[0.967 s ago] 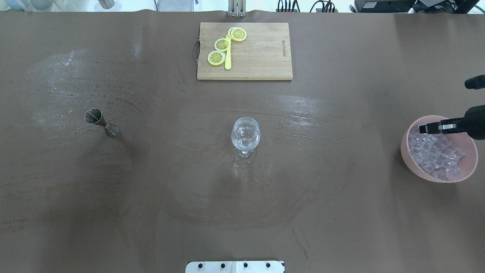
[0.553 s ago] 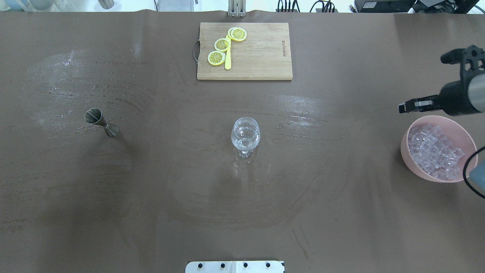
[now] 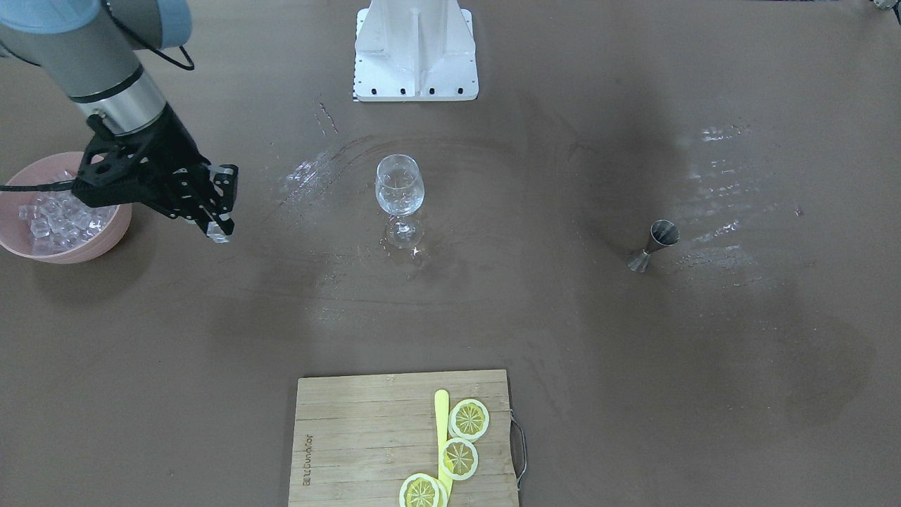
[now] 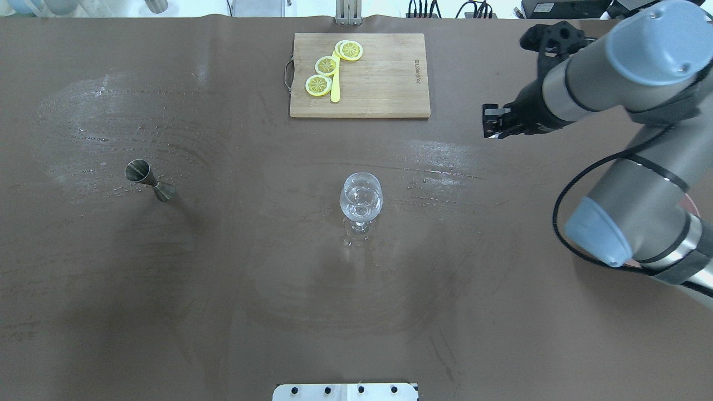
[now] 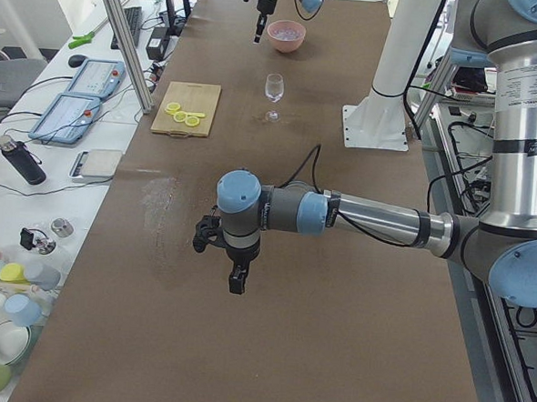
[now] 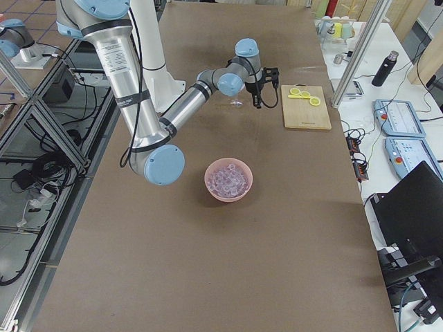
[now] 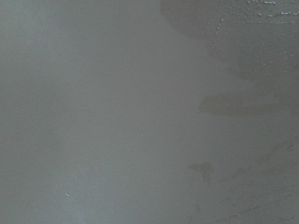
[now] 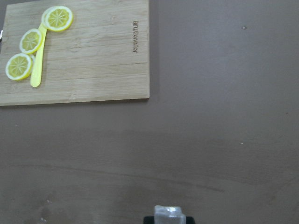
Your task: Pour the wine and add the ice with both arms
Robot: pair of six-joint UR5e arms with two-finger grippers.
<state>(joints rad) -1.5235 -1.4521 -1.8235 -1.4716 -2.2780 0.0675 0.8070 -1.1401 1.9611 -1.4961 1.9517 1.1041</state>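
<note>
While streaks glisten, brown table, cluttered desk

Dark brown table with pale wet streaks. Light wooden board, yellow lemon slices. Pink bowl, clear colourless ice. Silver-grey right arm, pale blue caps, black right gripper.

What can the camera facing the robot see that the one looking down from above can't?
Only the front-facing view shows the ice in the pink bowl; from above, the right arm hides it. Only the overhead view shows the cables past the table's far edge. Both show the wine glass, the measuring cup, the cutting board with lemon slices, and the right tool.
</note>
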